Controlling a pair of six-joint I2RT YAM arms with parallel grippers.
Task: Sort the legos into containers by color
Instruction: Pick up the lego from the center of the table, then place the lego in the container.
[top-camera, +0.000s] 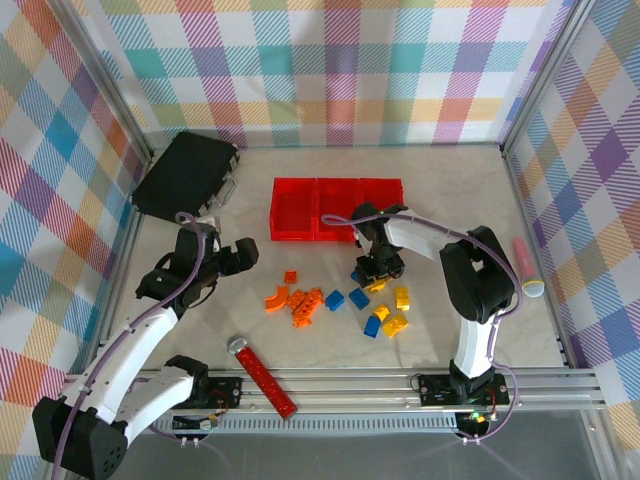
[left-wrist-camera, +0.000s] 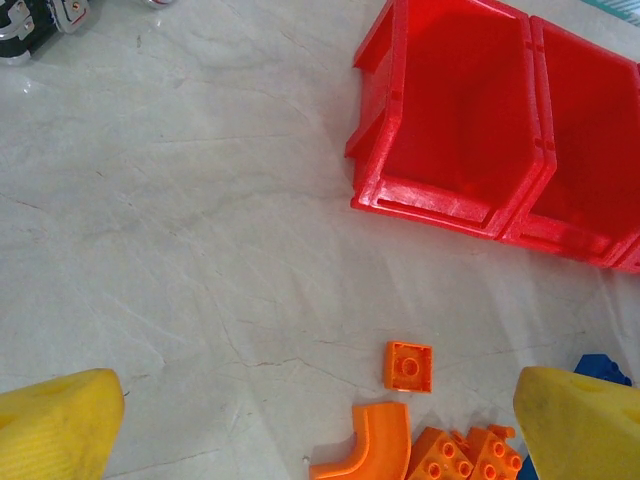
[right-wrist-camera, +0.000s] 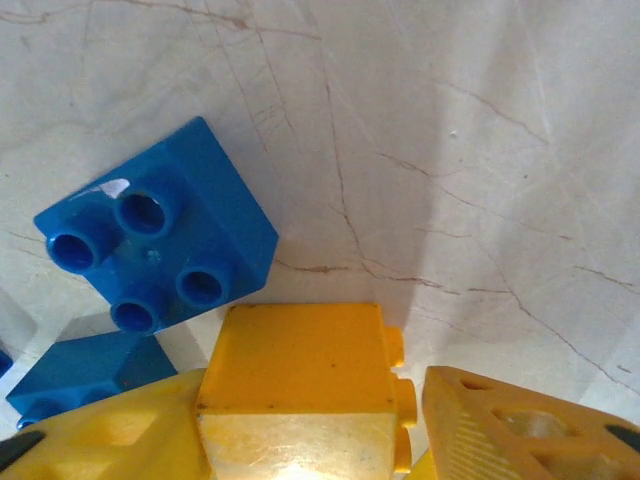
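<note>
- Top external view: the containers (three red bins joined in a row) stood at mid-table, with the legos scattered on the bare table just in front of them.
- The orange pieces lay to the left of the scatter, the blue bricks in the middle and the yellow bricks to the right.
- The left gripper hung left of the orange pieces, apart from them.
- Left wrist view: its yellow fingers were spread wide with nothing between the pads. Below lay an orange square plate, a curved orange piece and, beyond these, the nearest bin.
- The right gripper was lowered over the far edge of the scatter, close in front of the bins.
- Right wrist view: a yellow brick sat between its fingers. One pad lay against the brick and the other just beside its studs, so a full pinch could not be told.
- A blue brick lay tilted, touching that yellow brick's far edge.
- A black case sat far left, a red studded bar near the front rail.
</note>
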